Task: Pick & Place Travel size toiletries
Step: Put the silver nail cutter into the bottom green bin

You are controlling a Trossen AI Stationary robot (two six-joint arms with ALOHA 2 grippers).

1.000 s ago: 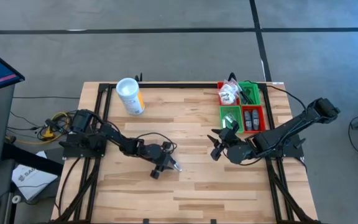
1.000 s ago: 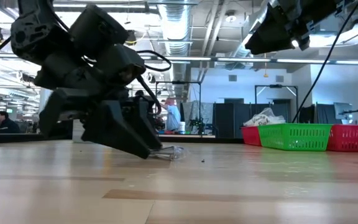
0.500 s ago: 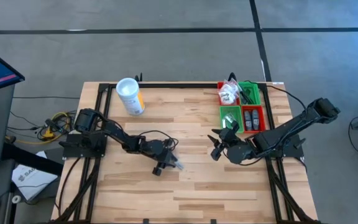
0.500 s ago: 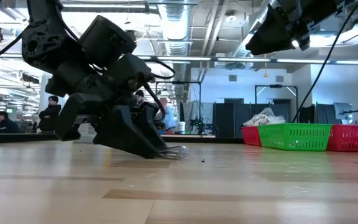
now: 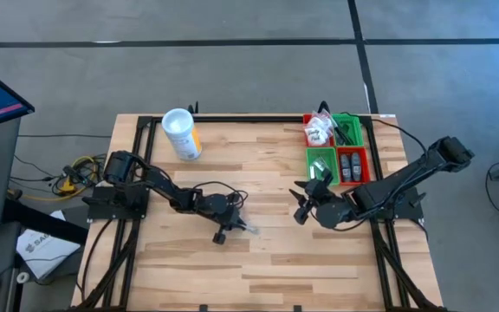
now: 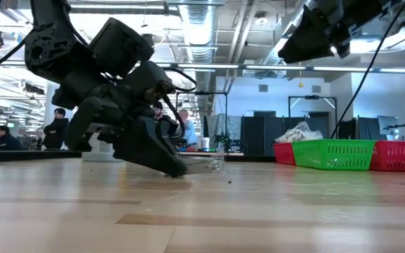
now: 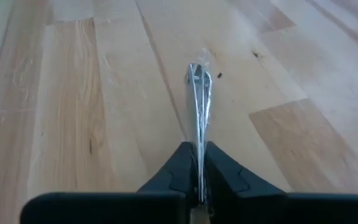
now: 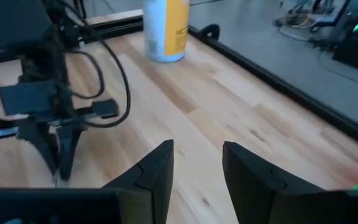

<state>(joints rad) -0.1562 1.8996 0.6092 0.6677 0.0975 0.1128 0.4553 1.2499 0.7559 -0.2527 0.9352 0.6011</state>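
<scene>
A clear-wrapped toiletry packet [image 7: 199,93] sits at the middle of the table, seen edge-on in the left wrist view and as a pale sliver in the high view [image 5: 249,229]. My left gripper [image 7: 199,165] is shut on it, low over the wood [image 6: 178,169]. My right gripper [image 5: 301,201] hangs open above the table right of the middle, nothing between its fingers [image 8: 197,168]. More toiletries lie in the red and green bins [image 5: 337,147] at the far right. My left gripper pinches the packet's near end [image 7: 199,155] between its two fingers. The fingers [image 6: 162,158] slant down from the table's left and lie along the packet. The packet stands on edge and sticks out past the fingertips [image 6: 204,166], about level and just over the wood; whether it clears the table I cannot tell.
A white canister with a yellow label [image 5: 181,133] stands at the far left of the table, also in the right wrist view [image 8: 166,28]. Black frame rails run along the table's edges. Bare wood lies between the two arms and along the near edge.
My left gripper has shifted a little toward the table's right, onto the packet, and has shut on it. The packet lay flat on the wood before; it now stands on edge between the fingers, its free end raised slightly.
</scene>
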